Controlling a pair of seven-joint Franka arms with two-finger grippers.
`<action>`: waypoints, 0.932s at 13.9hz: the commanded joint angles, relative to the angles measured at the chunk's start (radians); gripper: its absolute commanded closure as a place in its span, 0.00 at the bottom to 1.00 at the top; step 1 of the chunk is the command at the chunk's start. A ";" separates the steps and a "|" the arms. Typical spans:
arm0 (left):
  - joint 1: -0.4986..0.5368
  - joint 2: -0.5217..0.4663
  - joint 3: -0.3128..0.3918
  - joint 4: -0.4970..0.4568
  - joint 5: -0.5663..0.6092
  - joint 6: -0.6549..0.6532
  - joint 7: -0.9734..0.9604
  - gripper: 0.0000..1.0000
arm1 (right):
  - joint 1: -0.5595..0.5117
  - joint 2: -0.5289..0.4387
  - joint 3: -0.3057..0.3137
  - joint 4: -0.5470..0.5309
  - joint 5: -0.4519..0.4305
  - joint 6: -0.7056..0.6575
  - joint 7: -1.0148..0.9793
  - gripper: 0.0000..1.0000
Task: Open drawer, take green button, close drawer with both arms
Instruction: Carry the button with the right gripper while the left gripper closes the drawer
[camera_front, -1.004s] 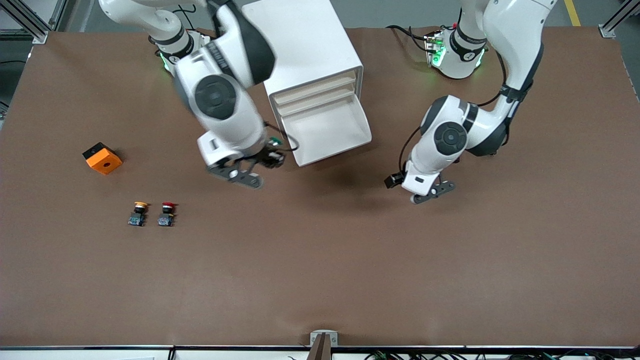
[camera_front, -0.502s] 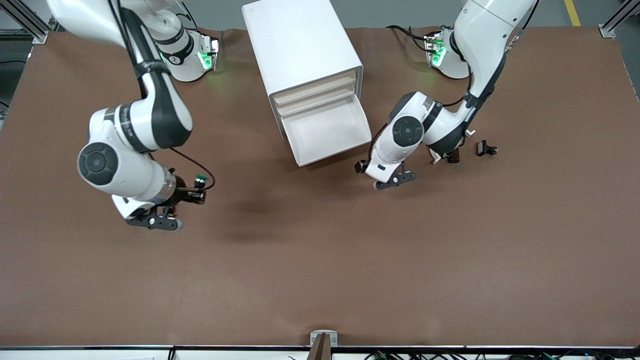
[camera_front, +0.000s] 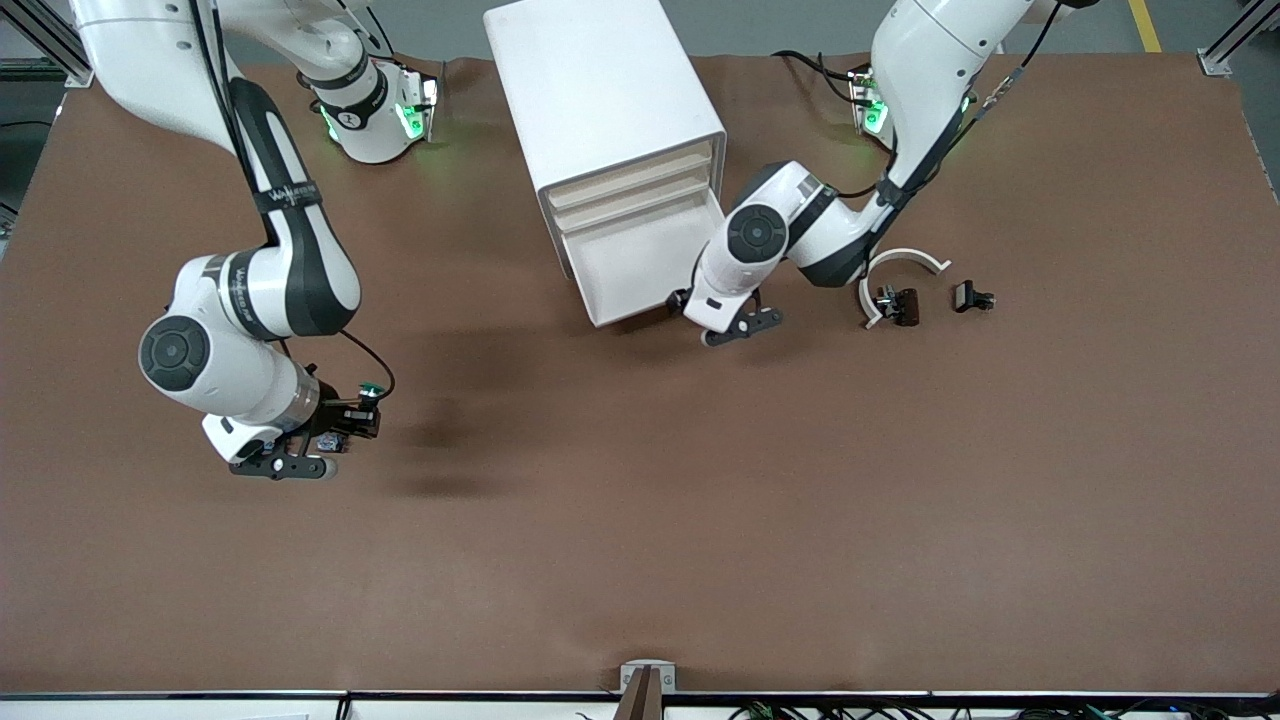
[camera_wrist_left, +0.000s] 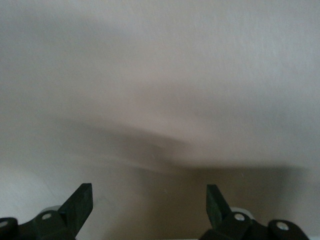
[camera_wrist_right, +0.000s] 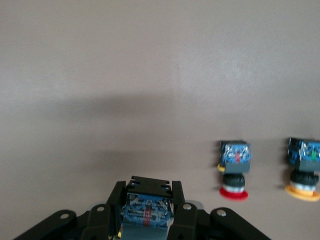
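Observation:
The white cabinet (camera_front: 600, 90) stands at the table's robot end. Its lowest drawer (camera_front: 650, 262) is pulled out, and the tray shows nothing inside. My right gripper (camera_front: 345, 420) is shut on the green-capped button (camera_front: 372, 388), well above the table beside the red-capped and yellow-capped buttons. The right wrist view shows the held button's blue base (camera_wrist_right: 147, 211) between my fingers (camera_wrist_right: 180, 205). My left gripper (camera_front: 738, 322) is open and empty, just off the drawer's front corner toward the left arm's end. Its wrist view shows only its spread gripper (camera_wrist_left: 149, 200) before a pale surface.
The red-capped button (camera_wrist_right: 234, 170) and the yellow-capped button (camera_wrist_right: 302, 170) lie on the table; the right arm hides most of them in the front view. A white curved piece (camera_front: 905, 262) and two small black parts (camera_front: 900, 305) (camera_front: 972, 297) lie toward the left arm's end.
My right arm swung away from the drawer with the green button, down toward the red and yellow buttons. My left gripper moved in to the drawer's front corner.

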 joint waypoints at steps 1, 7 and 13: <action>0.002 0.032 -0.063 0.006 0.003 -0.001 -0.092 0.00 | -0.031 0.050 0.019 -0.009 -0.006 0.070 -0.056 1.00; -0.008 0.081 -0.170 0.009 0.003 -0.003 -0.260 0.00 | -0.031 0.136 0.019 -0.023 -0.007 0.191 -0.087 1.00; -0.070 0.104 -0.172 0.041 0.003 -0.003 -0.398 0.00 | -0.023 0.150 0.021 -0.081 -0.007 0.281 -0.084 1.00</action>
